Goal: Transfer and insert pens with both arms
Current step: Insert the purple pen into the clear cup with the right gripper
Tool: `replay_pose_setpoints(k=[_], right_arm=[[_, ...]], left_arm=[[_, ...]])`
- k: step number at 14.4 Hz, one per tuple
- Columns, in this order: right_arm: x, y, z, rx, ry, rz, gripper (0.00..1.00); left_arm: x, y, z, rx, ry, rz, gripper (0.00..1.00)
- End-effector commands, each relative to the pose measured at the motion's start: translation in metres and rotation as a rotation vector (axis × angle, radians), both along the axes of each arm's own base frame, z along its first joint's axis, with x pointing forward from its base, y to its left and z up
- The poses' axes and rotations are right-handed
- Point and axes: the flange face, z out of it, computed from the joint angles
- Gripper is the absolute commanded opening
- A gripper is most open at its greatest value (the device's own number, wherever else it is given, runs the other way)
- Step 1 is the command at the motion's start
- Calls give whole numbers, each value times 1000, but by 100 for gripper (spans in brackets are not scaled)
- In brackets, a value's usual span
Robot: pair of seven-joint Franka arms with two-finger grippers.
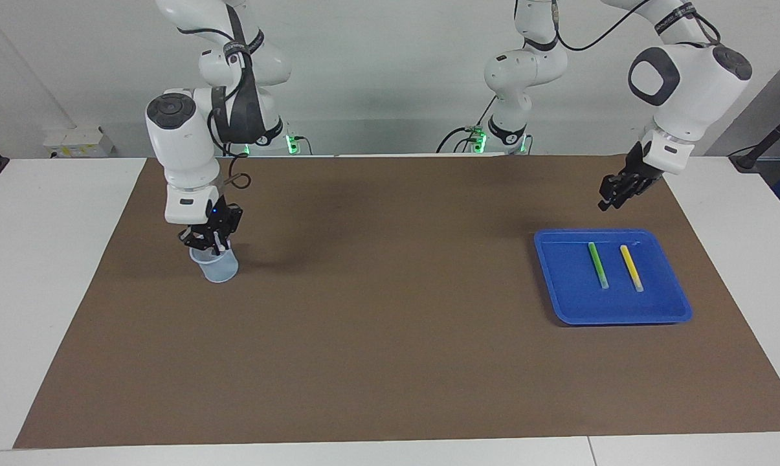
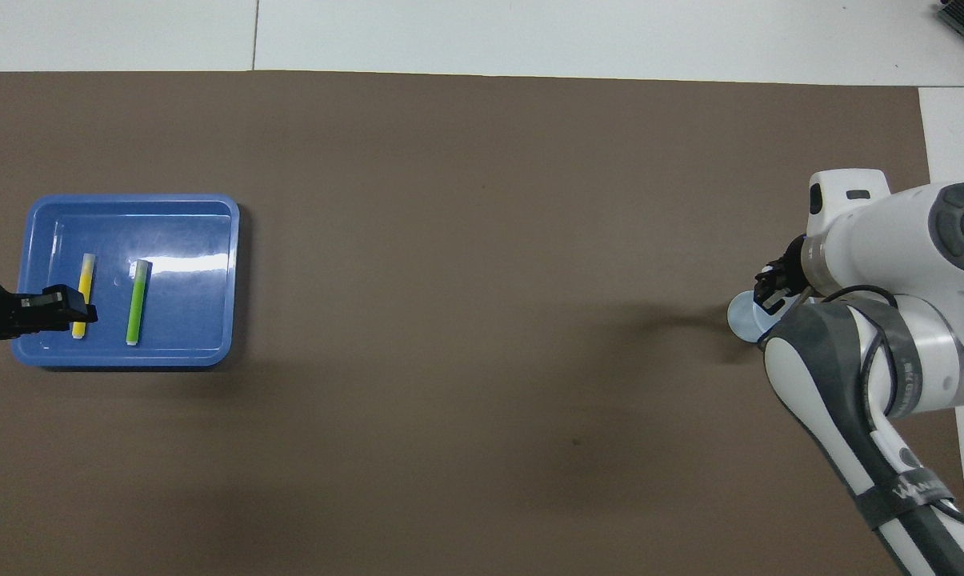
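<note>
A green pen [image 1: 598, 265] [image 2: 136, 302] and a yellow pen [image 1: 630, 267] [image 2: 84, 280] lie side by side in a blue tray [image 1: 623, 318] [image 2: 130, 200] at the left arm's end of the table. My left gripper [image 1: 606, 200] [image 2: 78, 312] hangs in the air over the tray's edge nearest the robots, holding nothing that I can see. At the right arm's end, my right gripper [image 1: 211, 244] [image 2: 770, 284] is shut at the mouth of a pale blue cup [image 1: 220, 268] [image 2: 739, 316]. A pen's pale end shows between its tips, pointing down into the cup.
A brown mat [image 1: 390, 336] covers most of the white table. The tray and the cup are the only things standing on it.
</note>
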Motion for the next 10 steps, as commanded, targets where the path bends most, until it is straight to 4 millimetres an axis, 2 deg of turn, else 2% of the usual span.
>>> replay_pose_setpoints(k=[1,2,3,5,8,10], right_arm=[[-10,-23,0,-13,21,-43,44],[-11,-27,2,-12,24,-54,77],[-12,-32,1,-3,35,-69,91],[-13,-29,9,15,49,-83,100],[-13,-18,31,63,33,-102,100],[-16,-8,40,178,38,-182,100]], left_arm=[[14,11,-23,8,-31,3,46],[18,12,-29,9,-36,4,46],[22,14,-38,10,-39,1,46],[29,20,-53,16,-57,-15,46],[34,27,-61,23,-71,-26,49],[38,29,-72,30,-73,-32,49]])
